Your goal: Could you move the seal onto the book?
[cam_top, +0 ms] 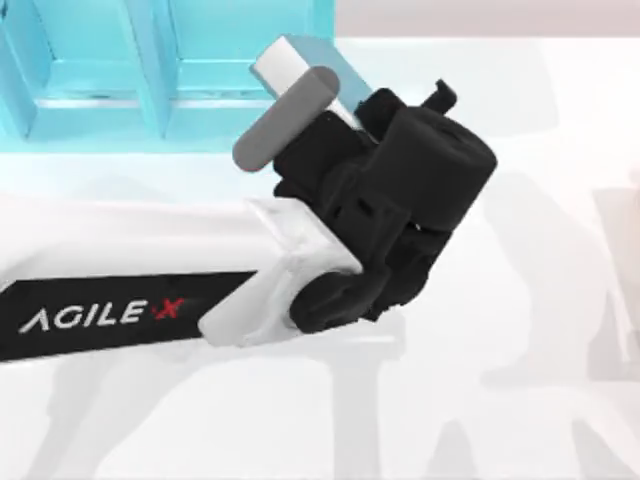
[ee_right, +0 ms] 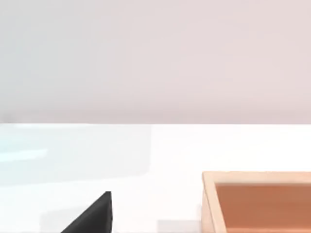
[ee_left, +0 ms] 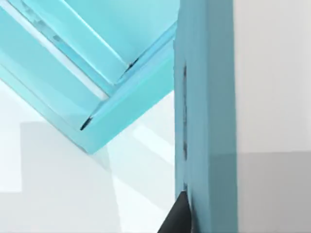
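The left AgileX arm [cam_top: 120,315] stretches in from the left of the white table [cam_top: 520,400], its black wrist raised beside the bright cyan shelf unit [cam_top: 100,70]. Its wrist view looks down a teal-blue edge [ee_left: 204,116], perhaps the book. I cannot tell whether either claw is clenched. The right wrist view shows a tan wooden tray [ee_right: 257,201].

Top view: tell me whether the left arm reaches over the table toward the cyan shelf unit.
Yes, the left arm stretches from the left edge toward the cyan shelf unit.
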